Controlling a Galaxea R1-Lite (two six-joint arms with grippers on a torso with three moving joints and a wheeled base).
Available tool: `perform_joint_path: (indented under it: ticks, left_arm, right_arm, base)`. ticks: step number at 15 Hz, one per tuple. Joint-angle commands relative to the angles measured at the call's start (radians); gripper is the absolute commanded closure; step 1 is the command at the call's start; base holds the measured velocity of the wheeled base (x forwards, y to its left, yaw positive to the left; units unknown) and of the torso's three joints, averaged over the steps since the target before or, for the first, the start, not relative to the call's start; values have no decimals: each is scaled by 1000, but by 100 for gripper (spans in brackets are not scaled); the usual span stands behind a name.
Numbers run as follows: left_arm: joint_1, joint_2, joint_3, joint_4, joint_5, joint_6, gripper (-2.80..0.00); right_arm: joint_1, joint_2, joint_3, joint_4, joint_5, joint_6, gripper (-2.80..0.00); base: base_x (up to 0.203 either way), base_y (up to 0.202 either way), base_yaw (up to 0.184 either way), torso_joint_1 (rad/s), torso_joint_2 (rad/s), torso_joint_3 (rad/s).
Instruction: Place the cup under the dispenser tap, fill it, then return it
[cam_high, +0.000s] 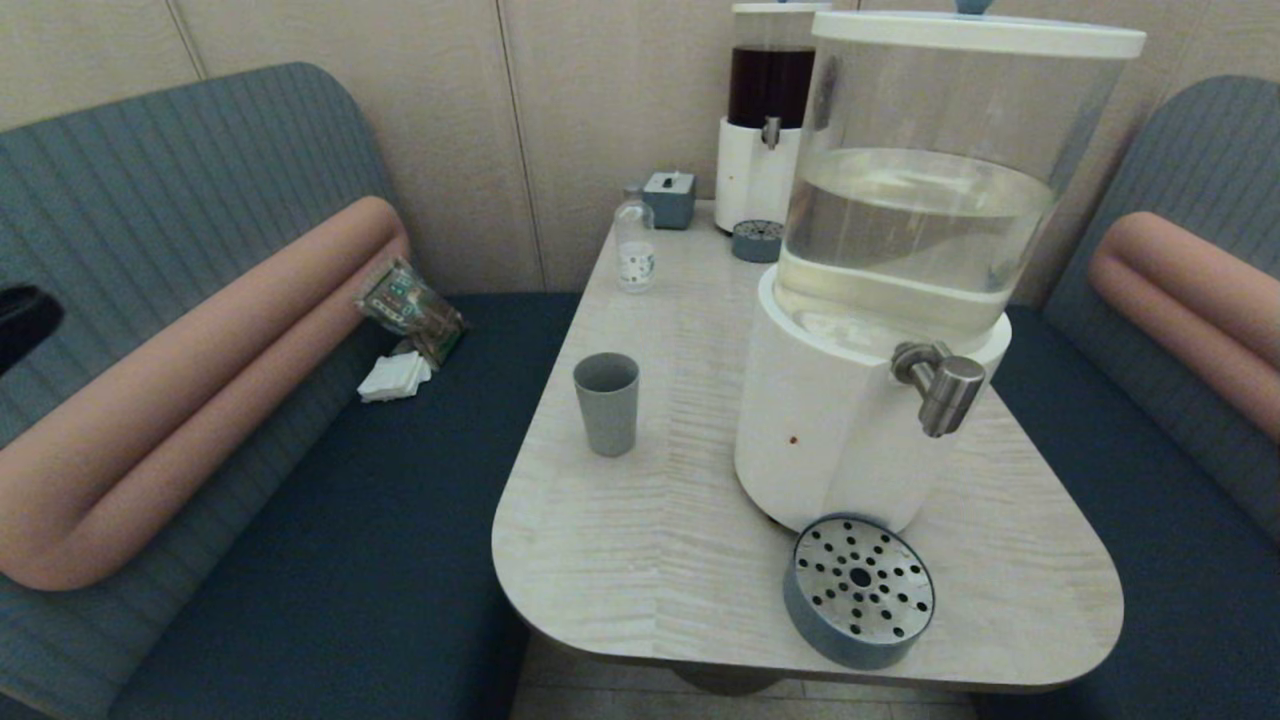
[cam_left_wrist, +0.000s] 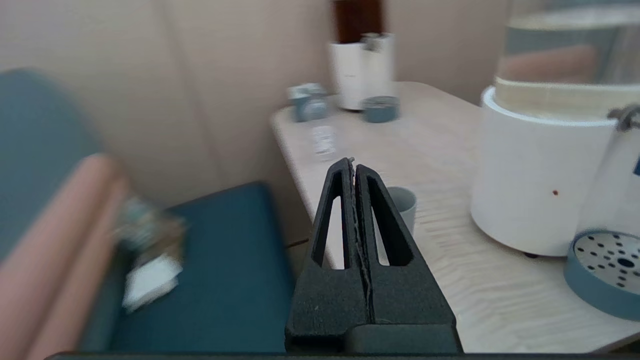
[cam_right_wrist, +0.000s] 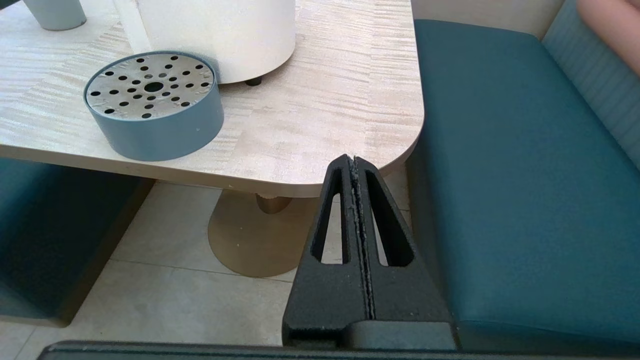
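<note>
A small matte grey-blue tumbler cup (cam_high: 606, 402) is seen standing upright and empty on a pale wood-grain table (cam_high: 660, 560), well apart from the brushed-steel dispenser tap (cam_high: 941, 386) of a large white-based, clear-tank water dispenser (cam_high: 880, 300). A round blue-grey drip tray with a perforated steel top (cam_high: 859, 590) is set near the table's front edge, below the tap. The black left gripper (cam_left_wrist: 354, 167) is moving on the left bench's side, well apart from the cup, its fingers pressed together on nothing. The black right gripper (cam_right_wrist: 354, 165) is parked low beside the table, likewise closed and empty. A small clear bottle (cam_high: 634, 247) carries a white label whose print cannot be read.
</note>
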Motion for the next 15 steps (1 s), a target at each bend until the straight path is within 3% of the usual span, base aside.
perform_joint_path:
  ticks: [1,4,7,10,11,12,14,15]
  left_arm:
    - [5,-226,-22,155,34,-5,0]
    - [-3,-404,-37,341,67,-47,0]
    - [-81,-534,-60,490,97,-131,0]
    - [-114,-647,-60,587,134,-141,0]
    - [-115,-686,-57,613,144,-116,0]
    - [-115,-719,-57,653,179,-45,0]
    - [-116,-761,-47,707,309,132,0]
    - [-116,-763,-45,720,362,183,0]
  right_arm:
    - [0,1,0,-1,0,-1,0]
    - [1,1,0,-1,0,-1,0]
    - [0,1,0,-1,0,-1,0]
    - [0,1,0,-1,0,-1,0]
    - [0,1,0,-1,0,-1,0]
    - [0,1,0,-1,0,0,0]
    - [1,1,0,-1,0,-1,0]
    - [0,1,0,-1,0,-1,0]
  base:
    - [0,0,0,0,0,0]
    - [0,0,0,0,0,0]
    - [0,0,0,0,0,0]
    - [0,0,0,0,0,0]
    - [0,0,0,0,0,0]
    - [0,0,0,0,0,0]
    - [0,0,0,0,0,0]
    - [0,0,0,0,0,0]
